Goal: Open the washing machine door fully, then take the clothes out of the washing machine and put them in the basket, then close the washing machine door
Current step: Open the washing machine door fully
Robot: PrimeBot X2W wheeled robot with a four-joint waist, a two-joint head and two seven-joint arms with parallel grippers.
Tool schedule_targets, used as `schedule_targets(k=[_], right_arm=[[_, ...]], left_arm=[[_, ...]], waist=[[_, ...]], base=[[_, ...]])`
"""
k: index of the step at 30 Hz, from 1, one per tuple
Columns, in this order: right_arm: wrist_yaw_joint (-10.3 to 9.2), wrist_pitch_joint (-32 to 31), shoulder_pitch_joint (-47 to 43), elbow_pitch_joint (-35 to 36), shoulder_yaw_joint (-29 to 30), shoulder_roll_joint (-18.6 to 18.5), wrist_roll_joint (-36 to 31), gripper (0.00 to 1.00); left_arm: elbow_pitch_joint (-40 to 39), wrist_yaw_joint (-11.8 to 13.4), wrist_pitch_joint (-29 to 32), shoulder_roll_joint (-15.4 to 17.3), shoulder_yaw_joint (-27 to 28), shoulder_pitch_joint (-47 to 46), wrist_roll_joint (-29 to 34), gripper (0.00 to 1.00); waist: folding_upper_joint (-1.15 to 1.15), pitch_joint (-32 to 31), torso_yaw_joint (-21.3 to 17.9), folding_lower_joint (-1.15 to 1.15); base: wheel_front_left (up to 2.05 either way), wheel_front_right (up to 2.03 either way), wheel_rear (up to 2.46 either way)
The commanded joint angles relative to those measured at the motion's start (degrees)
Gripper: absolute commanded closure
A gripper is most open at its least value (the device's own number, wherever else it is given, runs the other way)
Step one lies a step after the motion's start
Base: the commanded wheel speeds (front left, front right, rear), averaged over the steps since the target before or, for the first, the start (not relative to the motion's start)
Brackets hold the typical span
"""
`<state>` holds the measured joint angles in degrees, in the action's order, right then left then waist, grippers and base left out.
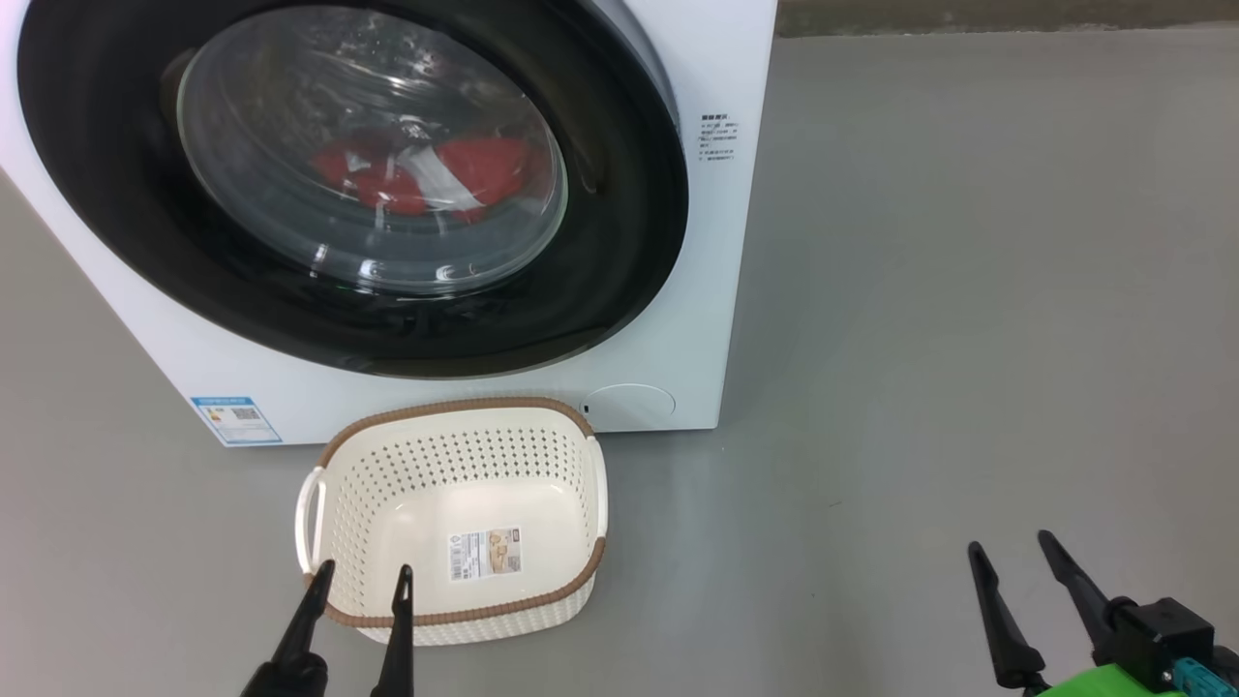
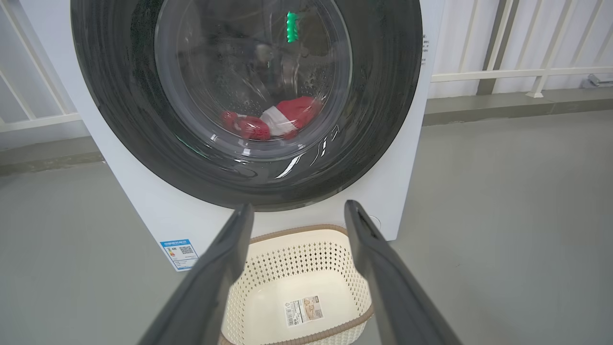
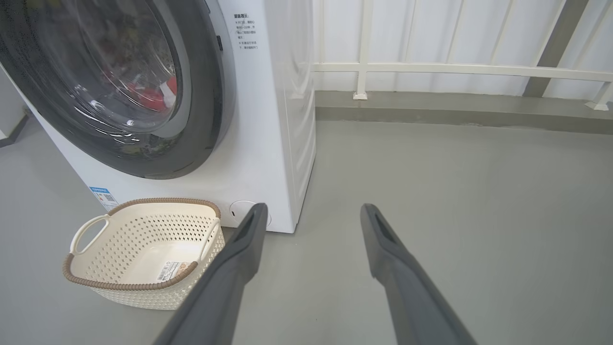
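The white washing machine (image 1: 697,290) stands ahead with its round black-rimmed door (image 1: 619,242) flush against the front. Red clothes (image 1: 484,169) with white stripes lie inside the drum behind the glass, the same clothes (image 2: 292,112) showing in the left wrist view. The cream basket (image 1: 455,455) sits empty on the floor just before the machine. My left gripper (image 1: 363,576) hangs open at the basket's near rim. Over bare floor to the right, my right gripper (image 1: 1012,547) is open, well apart from the machine. The basket (image 3: 143,239) lies left of its fingers.
Grey floor (image 1: 968,339) stretches to the right of the machine. A white railing (image 3: 455,69) and a low kerb run behind it. A blue sticker (image 1: 235,418) and a round cap (image 1: 627,405) mark the machine's lower front.
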<state>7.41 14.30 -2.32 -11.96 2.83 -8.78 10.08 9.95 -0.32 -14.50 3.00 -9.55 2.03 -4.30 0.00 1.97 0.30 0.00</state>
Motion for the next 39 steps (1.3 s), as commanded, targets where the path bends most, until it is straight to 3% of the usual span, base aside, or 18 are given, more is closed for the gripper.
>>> schedule_targets(k=[1, 3, 4, 13, 26, 31, 39], right_arm=[[0.08, 0.70, 1.56, 1.65, -1.60, -0.80, 0.66, 0.27], [0.08, 0.70, 2.75, 1.69, -2.57, -1.13, 1.48, 0.87], [0.08, 0.70, 3.61, 1.84, -3.02, -1.05, 2.33, 1.00], [0.08, 0.70, 16.63, 1.26, -4.00, -0.22, 18.35, 1.00], [0.08, 0.70, 37.87, -7.02, -9.00, -7.07, 31.49, 1.00], [0.08, 0.06, 44.52, -9.59, -13.52, -9.42, 41.36, 1.00], [0.08, -6.27, 53.67, -11.04, -20.12, -13.87, 57.44, 1.00]], left_arm=[[-1.05, -0.32, -0.50, 0.22, 1.99, -1.74, 0.07, 0.00], [-1.01, -0.35, -0.50, 0.16, 2.01, -1.85, 0.08, 0.00], [-1.04, -0.33, -0.50, 0.14, 2.01, -1.91, 0.09, 0.00], [-1.45, -0.20, -0.50, -0.04, 0.90, -4.00, 0.15, 0.00], [-1.89, 1.52, -0.50, -0.11, -4.05, -11.25, -2.51, 0.00], [-1.68, 2.60, -0.50, -0.12, -5.74, -12.74, -3.74, 0.00], [-2.16, 3.61, -0.50, -0.12, -7.89, -14.49, -4.76, 0.00]], waist=[[0.00, 0.04, 0.06, 0.00], [0.00, 0.12, 0.14, 0.00], [0.00, 0.31, 0.14, 0.00], [0.00, 3.34, 1.44, 0.00], [0.00, 11.69, 6.44, 0.00], [0.00, 13.79, 7.85, 0.00], [0.00, 17.15, 9.80, 0.00]], base=[[0.00, 0.00, 0.00], [0.00, 0.00, 0.00], [0.00, 0.00, 0.00], [0.00, 0.00, 0.00], [0.00, 0.00, 0.00], [0.00, 0.00, 0.00], [0.00, 0.00, 0.00]])
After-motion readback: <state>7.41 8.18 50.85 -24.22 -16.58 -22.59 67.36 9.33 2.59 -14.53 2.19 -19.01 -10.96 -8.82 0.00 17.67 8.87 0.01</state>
